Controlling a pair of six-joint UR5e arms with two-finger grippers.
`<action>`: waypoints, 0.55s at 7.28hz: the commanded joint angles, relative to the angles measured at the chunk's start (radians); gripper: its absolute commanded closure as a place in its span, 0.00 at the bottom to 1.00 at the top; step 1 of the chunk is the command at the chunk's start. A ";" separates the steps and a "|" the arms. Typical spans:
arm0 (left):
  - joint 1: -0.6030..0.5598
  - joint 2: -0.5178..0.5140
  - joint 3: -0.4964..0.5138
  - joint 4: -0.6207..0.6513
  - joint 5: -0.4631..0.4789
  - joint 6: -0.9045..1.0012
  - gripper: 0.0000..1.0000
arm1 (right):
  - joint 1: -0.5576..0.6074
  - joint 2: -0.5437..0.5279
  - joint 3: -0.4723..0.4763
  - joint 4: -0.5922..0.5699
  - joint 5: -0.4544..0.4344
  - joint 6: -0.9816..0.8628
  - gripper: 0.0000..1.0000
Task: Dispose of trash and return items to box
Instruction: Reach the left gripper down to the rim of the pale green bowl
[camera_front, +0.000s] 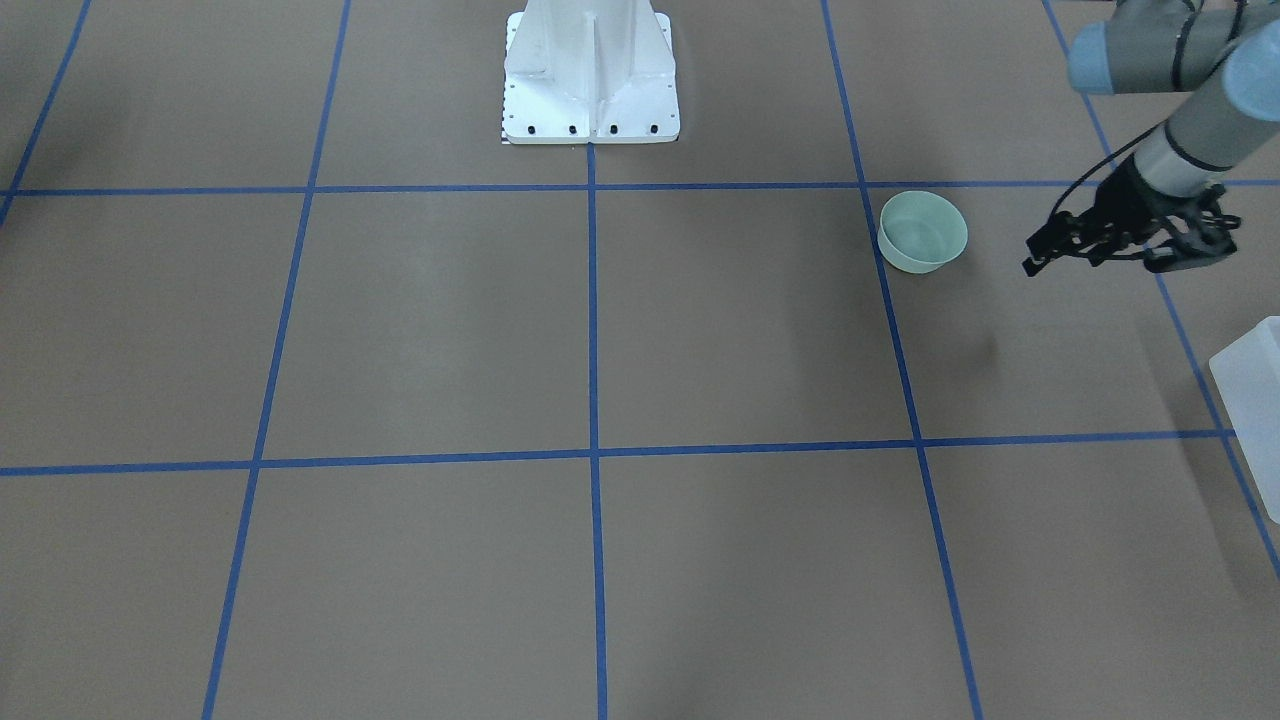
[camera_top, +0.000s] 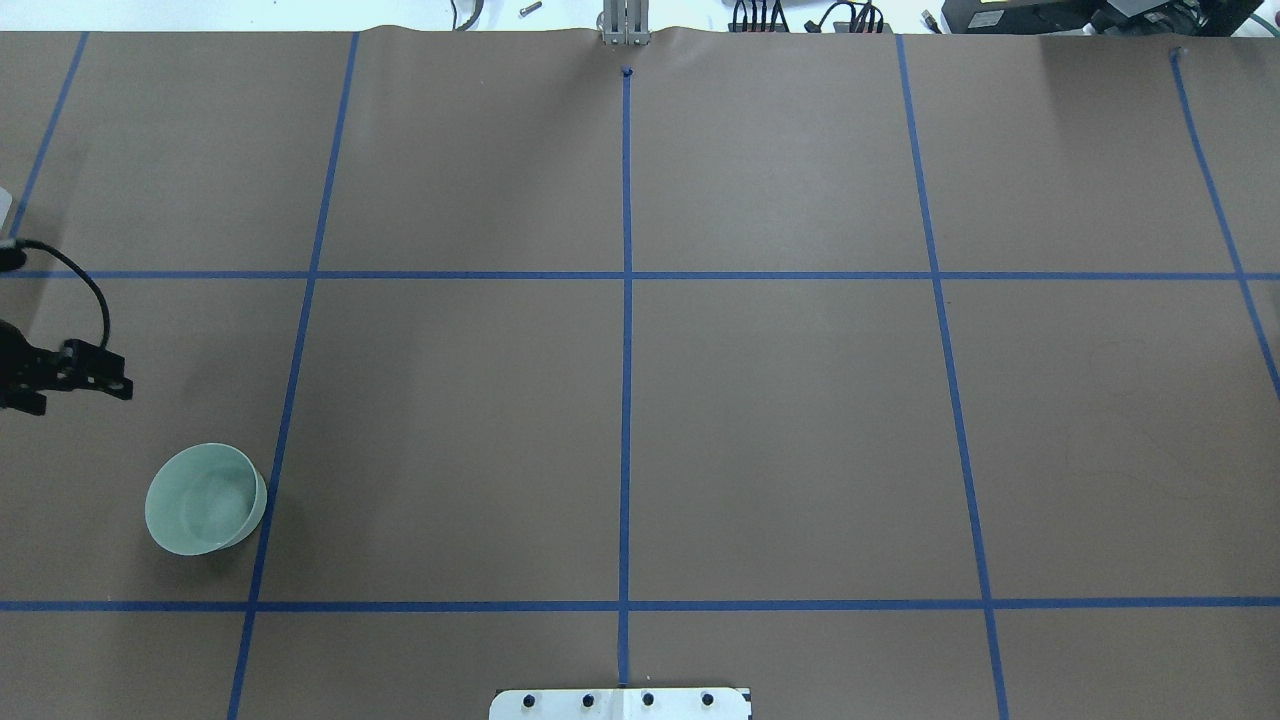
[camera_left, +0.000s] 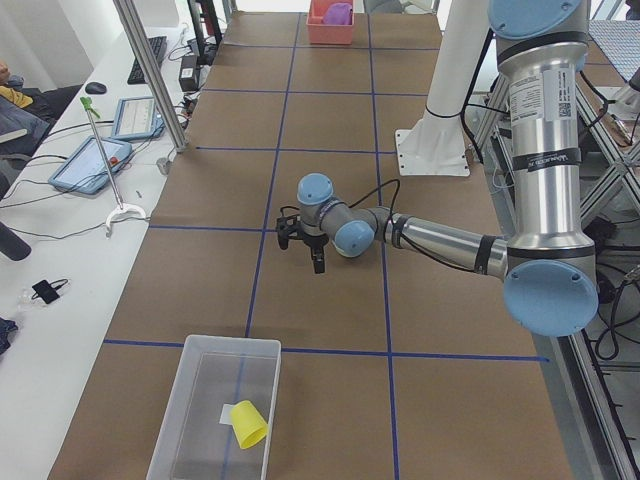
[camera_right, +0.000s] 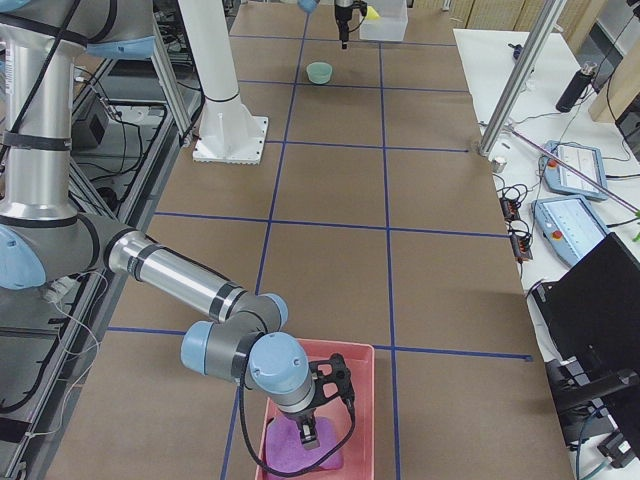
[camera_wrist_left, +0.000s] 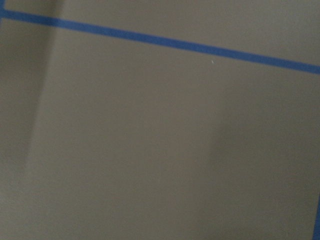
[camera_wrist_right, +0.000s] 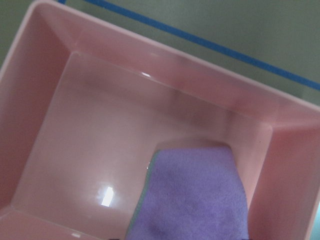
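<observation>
A pale green bowl (camera_front: 922, 232) (camera_top: 205, 498) stands upright and empty on the brown table; it also shows far off in the exterior right view (camera_right: 319, 72). My left gripper (camera_front: 1190, 255) (camera_left: 317, 258) hangs above the table between the bowl and a clear bin (camera_left: 262, 400); it looks open and empty. The bin holds a yellow cup (camera_left: 248, 423) and a white scrap (camera_left: 228, 413). My right gripper (camera_right: 308, 432) hangs inside a pink box (camera_right: 362, 395) (camera_wrist_right: 165, 55) over a purple cloth (camera_wrist_right: 195, 195); it is open.
The white robot pedestal (camera_front: 590, 80) stands at the table's middle edge. The clear bin's corner (camera_front: 1250, 400) shows at the front view's right edge. A side bench with tablets (camera_left: 90, 165) and a metal post (camera_left: 150, 75) runs along the far side. Blue tape lines grid the table.
</observation>
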 joint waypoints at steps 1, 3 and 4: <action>0.150 0.039 -0.062 -0.020 0.036 -0.077 0.02 | -0.029 0.001 0.047 0.014 0.014 0.074 0.00; 0.179 0.039 -0.053 -0.018 0.046 -0.077 0.16 | -0.032 0.001 0.049 0.016 0.028 0.074 0.00; 0.181 0.037 -0.050 -0.020 0.047 -0.079 0.24 | -0.034 0.001 0.053 0.016 0.032 0.074 0.00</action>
